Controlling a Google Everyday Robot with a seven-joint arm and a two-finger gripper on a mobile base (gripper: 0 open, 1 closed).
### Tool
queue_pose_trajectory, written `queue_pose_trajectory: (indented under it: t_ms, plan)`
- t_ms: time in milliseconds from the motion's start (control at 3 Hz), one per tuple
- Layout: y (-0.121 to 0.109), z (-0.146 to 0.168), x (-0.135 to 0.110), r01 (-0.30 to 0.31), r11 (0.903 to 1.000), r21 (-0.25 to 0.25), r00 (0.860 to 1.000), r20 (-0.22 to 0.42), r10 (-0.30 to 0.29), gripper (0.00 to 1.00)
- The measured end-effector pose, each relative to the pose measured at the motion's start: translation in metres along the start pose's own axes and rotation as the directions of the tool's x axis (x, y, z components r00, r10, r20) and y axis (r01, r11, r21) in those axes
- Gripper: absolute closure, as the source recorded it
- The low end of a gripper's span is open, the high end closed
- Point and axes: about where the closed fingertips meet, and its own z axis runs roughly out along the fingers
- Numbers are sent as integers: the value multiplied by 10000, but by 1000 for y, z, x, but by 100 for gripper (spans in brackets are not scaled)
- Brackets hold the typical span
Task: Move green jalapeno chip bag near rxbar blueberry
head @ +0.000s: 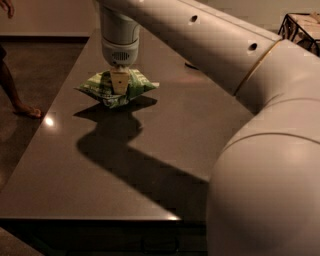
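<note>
The green jalapeno chip bag [102, 89] is crinkly green with pale print and sits at the far left part of the dark table [115, 185]. My gripper [120, 84] comes straight down on the bag's middle. Its tan fingers [120, 79] are letting go of the bag, whose ends stick out to both sides. The bag hangs just above or at the table surface, with its shadow right beneath it. The rxbar blueberry is hidden from view. My white arm [215, 55] fills the right side of the view.
A person's bare foot [27, 111] stands on the floor left of the table, and a hand [6, 6] shows at the top left. A wire basket [300, 25] is at the far right. A small dark object [190, 65] peeks out under my arm.
</note>
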Motion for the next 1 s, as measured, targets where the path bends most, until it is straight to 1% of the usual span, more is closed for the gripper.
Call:
queue_pose_trajectory:
  t_ms: [667,1000]
  plan:
    - [-3,2,-1,-2,10000,67,10000,-32,2,18]
    - [-4,4,-1,7,10000,66,10000,-24,-7,0]
